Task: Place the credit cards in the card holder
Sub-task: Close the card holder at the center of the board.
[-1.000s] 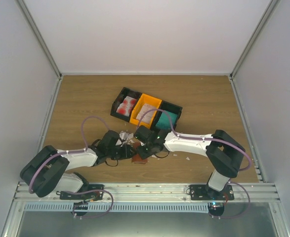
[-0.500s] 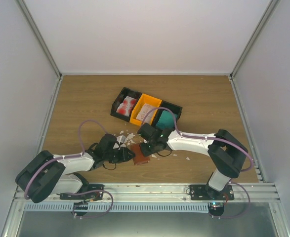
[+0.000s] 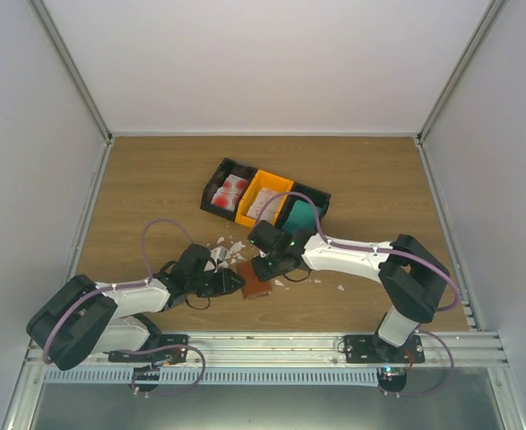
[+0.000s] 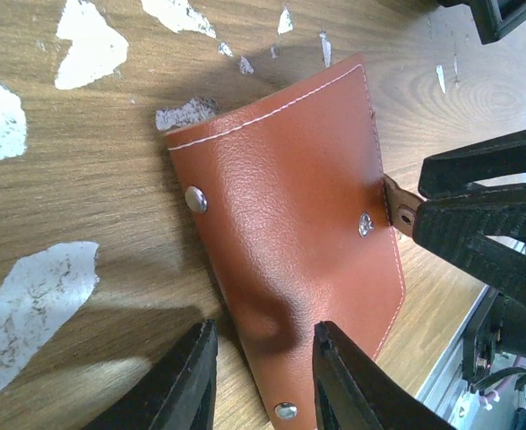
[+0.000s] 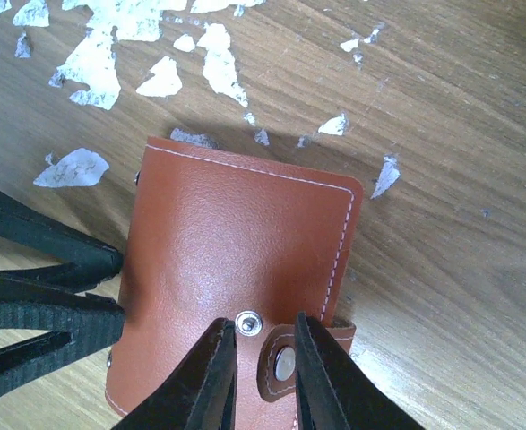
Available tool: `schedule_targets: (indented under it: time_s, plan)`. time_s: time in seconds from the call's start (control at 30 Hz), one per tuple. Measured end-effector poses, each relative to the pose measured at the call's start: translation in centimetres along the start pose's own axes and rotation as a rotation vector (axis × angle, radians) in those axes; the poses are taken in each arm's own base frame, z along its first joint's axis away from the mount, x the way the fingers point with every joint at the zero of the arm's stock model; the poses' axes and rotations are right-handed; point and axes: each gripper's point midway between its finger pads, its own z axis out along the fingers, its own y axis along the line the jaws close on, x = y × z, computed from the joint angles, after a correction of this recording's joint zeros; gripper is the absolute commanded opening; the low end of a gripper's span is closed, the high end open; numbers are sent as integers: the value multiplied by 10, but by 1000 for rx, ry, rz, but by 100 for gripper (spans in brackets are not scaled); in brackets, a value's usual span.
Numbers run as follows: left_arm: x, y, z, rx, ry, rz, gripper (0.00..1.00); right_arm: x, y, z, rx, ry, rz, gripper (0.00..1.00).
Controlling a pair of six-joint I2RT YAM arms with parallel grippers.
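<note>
The card holder (image 3: 255, 280) (image 4: 289, 215) (image 5: 227, 260) is a brown leather wallet lying closed and flat on the wood. My left gripper (image 3: 233, 282) (image 4: 263, 381) is open at its left edge, one finger over the leather, the other over bare wood. My right gripper (image 3: 268, 268) (image 5: 264, 372) stands slightly open over the snap strap (image 5: 283, 363) (image 4: 399, 204), which lies between its jaws. The credit cards sit in the trays: red-blotched white ones (image 3: 230, 192), pale ones (image 3: 264, 204), teal ones (image 3: 304, 216).
A row of black and orange trays (image 3: 219, 175) stands behind the wallet. White crumbled scraps (image 3: 228, 248) (image 4: 88, 45) (image 5: 110, 40) litter the wood around it. The metal rail of the table's near edge (image 3: 263, 345) runs close behind both arm bases.
My right gripper's jaws have parted from their shut hold at the strap. The left arm has drawn back slightly toward the near left. The wallet now shows more fully.
</note>
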Motion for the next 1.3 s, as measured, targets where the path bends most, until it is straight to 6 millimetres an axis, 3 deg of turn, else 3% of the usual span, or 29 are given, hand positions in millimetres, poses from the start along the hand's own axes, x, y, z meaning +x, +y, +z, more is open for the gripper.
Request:
schedule_targets:
  time_s: [0.13,0.47,0.73,0.87,1.07,1.17,1.3]
  plan:
    - [1,0,0,0,0,0,33,0,1,-1,-2,6,5,19]
    - [0,0,0,2,-1,2,33,6,-2,-5,29,37,5,33]
    - [1,0,0,2,-1,1,33,5,2,-4,45,48,-16,22]
    - [1,0,0,2,-1,1,33,5,0,-4,56,50,-15,21]
    - [1,0,0,2,-1,1,33,8,-2,-1,66,64,-18,31]
    - [1,0,0,2,-1,1,33,9,-2,0,67,67,-24,28]
    - [1,0,0,2,-1,1,33,11,-2,3,71,75,-27,14]
